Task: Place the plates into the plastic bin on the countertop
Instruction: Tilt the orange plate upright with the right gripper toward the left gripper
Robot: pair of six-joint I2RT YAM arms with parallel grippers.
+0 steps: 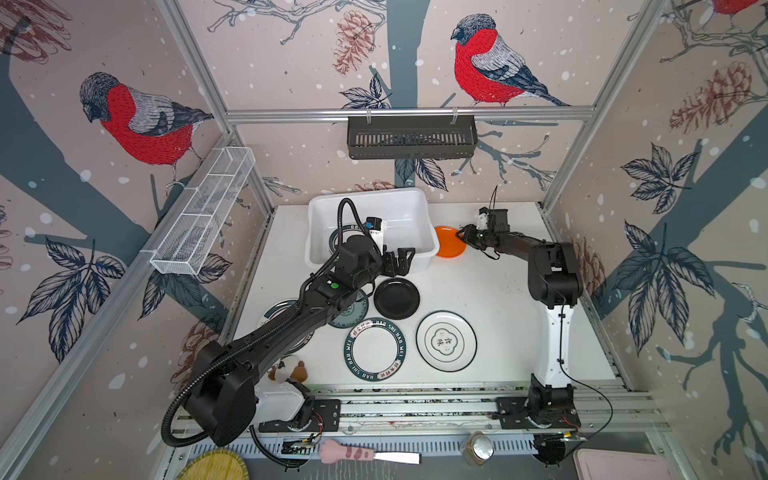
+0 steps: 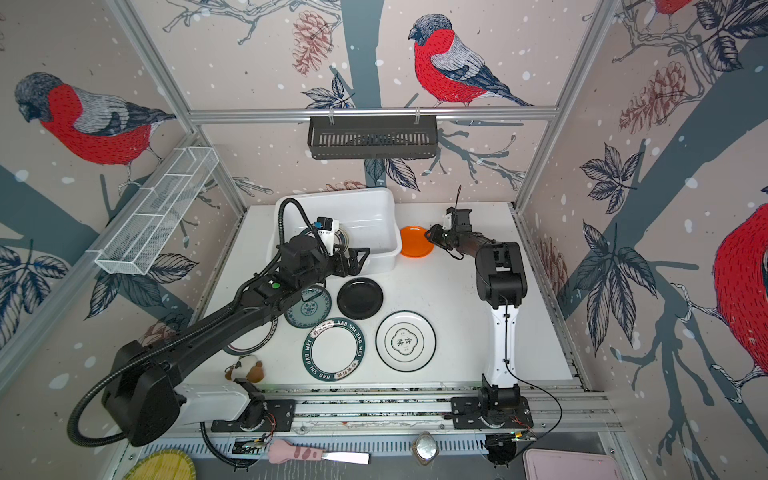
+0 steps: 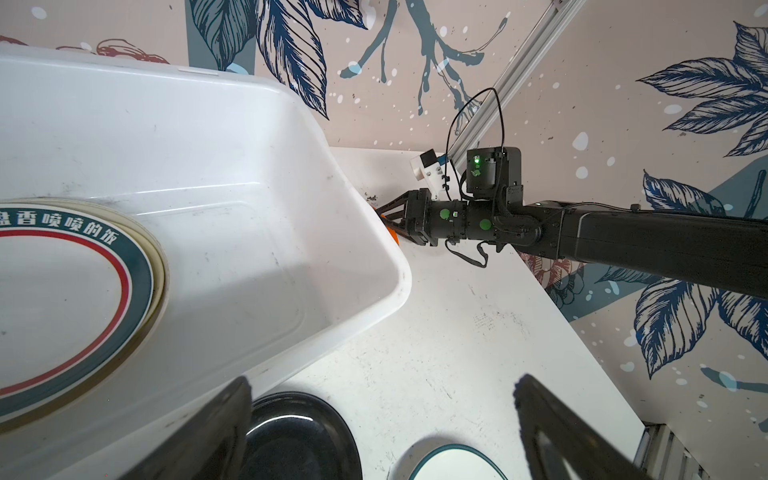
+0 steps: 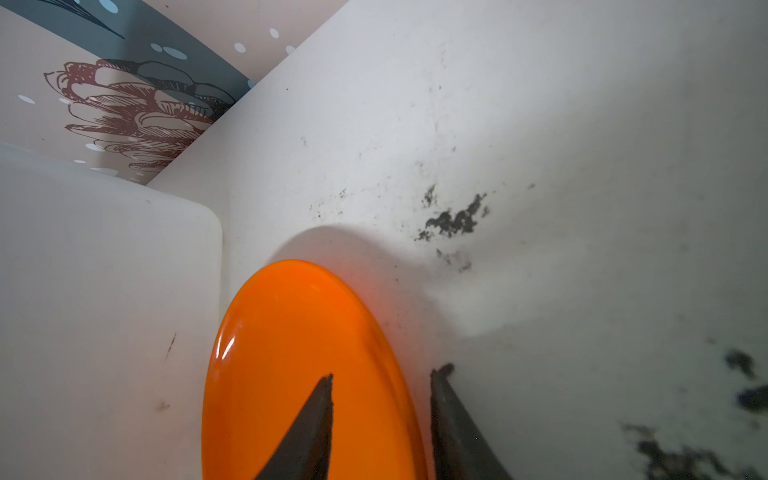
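Beside plastic bin (image 1: 411, 222), right hand (image 4: 380, 376) straddles orange plate (image 4: 291, 353) half-open; left hand (image 1: 402, 261) gapes wide.

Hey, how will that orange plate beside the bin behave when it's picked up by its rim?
The orange plate looks rigid, so it should lift in one piece, not flex. Its glossy surface shows sharp highlights, so it may slip in the right pincer, which straddles the rim. Seemingly flat on the countertop, it probably won't roll.
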